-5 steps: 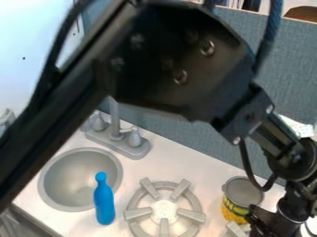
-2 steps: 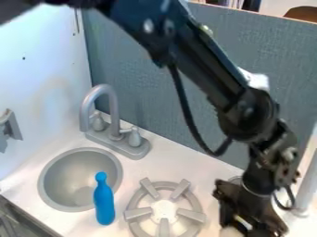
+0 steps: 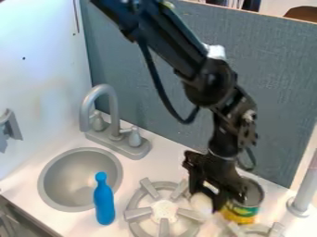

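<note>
A yellow and green label wraps the can, whose print is too small to make out. With twelve o'clock at the top of the view, the can stands at three o'clock from the black hand, which partly hides it; whether the two touch I cannot tell. The hand points down and is closed around a small white rounded thing, which sits low between its fingers, towards seven o'clock from the hand's body. That white thing is over the right edge of a grey stove burner, though I cannot tell if it touches. The burner's centre lies at about eight o'clock from the hand, and a second burner at about four. Well apart at nine o'clock, an upright blue bottle stands on the white table, just beside a round grey sink. The curved grey faucet rises at ten o'clock, behind the sink. A grey post stands at three o'clock, beyond the can, and a blue-grey panel runs along the table's back.
</note>
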Robot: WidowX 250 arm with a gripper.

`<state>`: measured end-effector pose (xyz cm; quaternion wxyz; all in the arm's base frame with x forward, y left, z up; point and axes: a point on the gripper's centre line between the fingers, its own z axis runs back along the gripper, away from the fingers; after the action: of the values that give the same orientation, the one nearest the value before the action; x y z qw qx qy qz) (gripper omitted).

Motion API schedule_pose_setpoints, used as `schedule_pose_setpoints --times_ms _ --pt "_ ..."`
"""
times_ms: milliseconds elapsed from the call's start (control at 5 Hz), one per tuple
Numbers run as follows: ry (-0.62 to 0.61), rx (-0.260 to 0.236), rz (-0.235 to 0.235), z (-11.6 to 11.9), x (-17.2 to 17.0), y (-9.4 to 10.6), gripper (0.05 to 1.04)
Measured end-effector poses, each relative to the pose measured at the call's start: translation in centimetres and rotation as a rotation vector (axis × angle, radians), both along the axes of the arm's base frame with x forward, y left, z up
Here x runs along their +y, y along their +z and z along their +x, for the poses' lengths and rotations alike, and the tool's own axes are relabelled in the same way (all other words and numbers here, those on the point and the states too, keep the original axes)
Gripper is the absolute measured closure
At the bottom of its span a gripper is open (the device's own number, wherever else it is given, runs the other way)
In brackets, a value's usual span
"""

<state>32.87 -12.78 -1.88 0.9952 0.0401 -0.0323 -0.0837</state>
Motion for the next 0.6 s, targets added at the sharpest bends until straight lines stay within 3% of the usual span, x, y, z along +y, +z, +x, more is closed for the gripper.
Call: schedule_pose_setpoints --times_ms 600 --pt "0.236 0.014 0.068 1.7 7.3 0.5 0.440"
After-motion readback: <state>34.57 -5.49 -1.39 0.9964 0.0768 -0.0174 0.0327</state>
